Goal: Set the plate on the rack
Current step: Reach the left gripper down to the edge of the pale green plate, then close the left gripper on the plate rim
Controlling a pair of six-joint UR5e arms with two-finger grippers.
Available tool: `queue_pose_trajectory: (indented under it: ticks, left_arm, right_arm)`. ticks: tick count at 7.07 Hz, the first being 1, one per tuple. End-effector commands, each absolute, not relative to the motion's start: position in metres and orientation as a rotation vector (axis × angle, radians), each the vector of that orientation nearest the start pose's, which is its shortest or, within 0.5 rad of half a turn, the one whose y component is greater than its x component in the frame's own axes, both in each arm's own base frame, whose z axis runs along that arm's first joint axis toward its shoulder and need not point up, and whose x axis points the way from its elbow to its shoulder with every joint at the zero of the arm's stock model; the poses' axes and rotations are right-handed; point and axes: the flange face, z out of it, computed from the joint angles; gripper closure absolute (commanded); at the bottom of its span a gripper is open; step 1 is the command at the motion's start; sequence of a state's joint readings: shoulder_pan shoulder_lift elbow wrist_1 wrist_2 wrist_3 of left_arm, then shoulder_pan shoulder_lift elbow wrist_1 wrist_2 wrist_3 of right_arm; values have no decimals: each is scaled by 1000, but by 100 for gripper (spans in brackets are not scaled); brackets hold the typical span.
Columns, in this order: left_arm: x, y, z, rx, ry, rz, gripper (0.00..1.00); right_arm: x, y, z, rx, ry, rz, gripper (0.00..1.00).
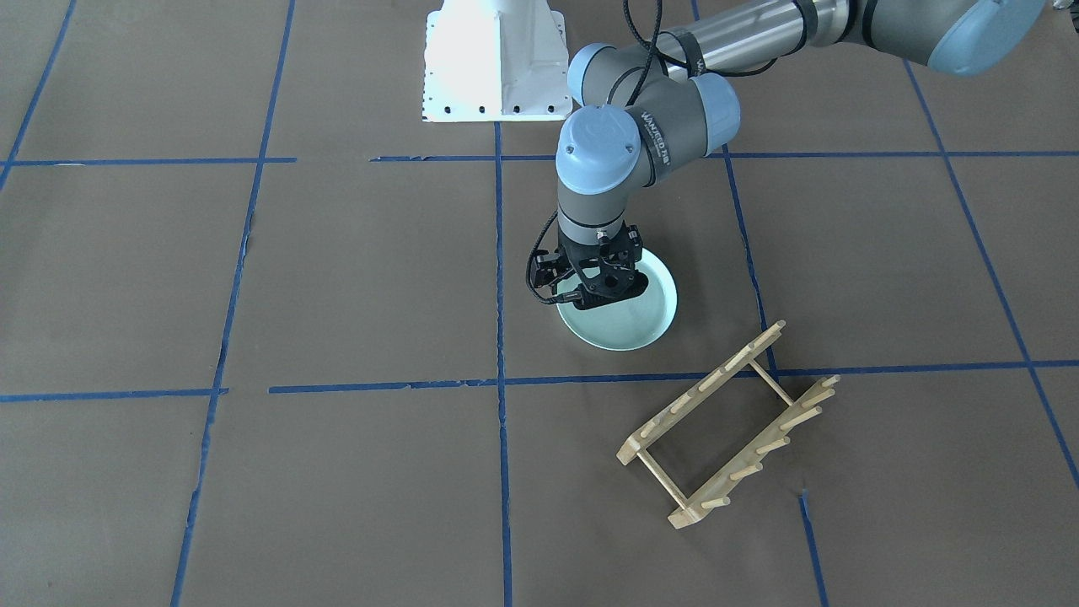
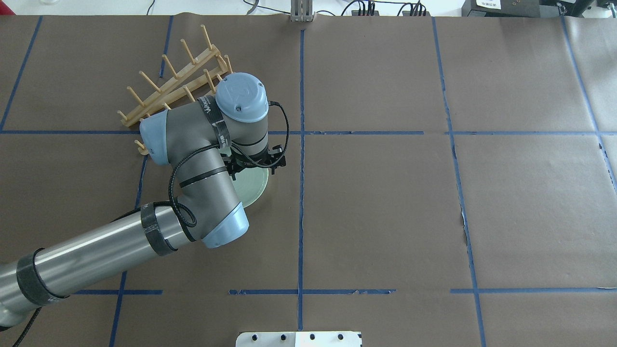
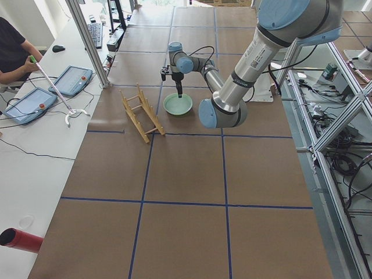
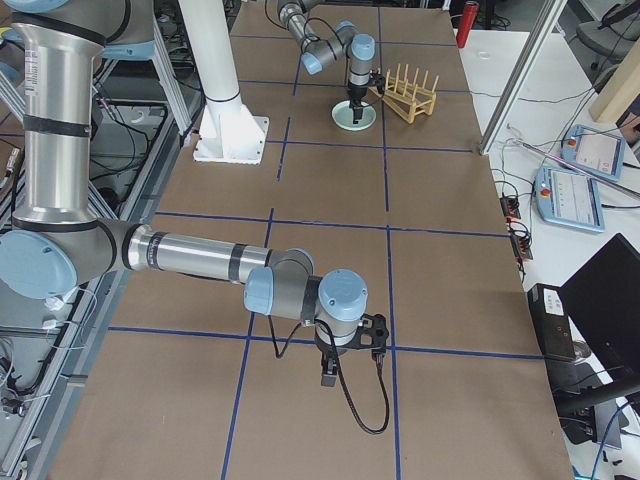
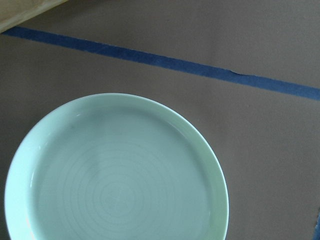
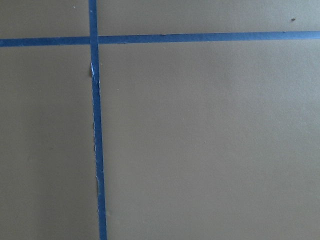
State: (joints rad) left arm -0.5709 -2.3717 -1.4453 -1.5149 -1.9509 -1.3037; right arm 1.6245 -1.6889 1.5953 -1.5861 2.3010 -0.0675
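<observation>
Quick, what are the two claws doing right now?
Left claw: over the plate, open or closed cannot be told.
Right claw: above the table, empty, open or closed cannot be told.

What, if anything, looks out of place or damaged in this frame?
Little stands out. The light-wood pegged dish rack stands upright but skewed to the blue tape grid. The blue tape has ragged edges in places. The round mint-green plate lies flat, intact.
</observation>
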Motion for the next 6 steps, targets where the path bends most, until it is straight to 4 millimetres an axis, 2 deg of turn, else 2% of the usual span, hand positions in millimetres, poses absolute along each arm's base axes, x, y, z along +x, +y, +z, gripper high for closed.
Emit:
queue_pose_trajectory:
  ticks: [1,3,6]
  left_arm:
    - [590,-485,238,-45,718,-167,18]
    - [589,-488,236,-24,728,-169,33]
    - [592,-493,240,7,747,-170,34]
  right_arm:
    - [90,-427,706,-60,-734,27,0]
    - [90,-427,706,-60,-734,27,0]
    - [90,-427,706,-60,-734,27,0]
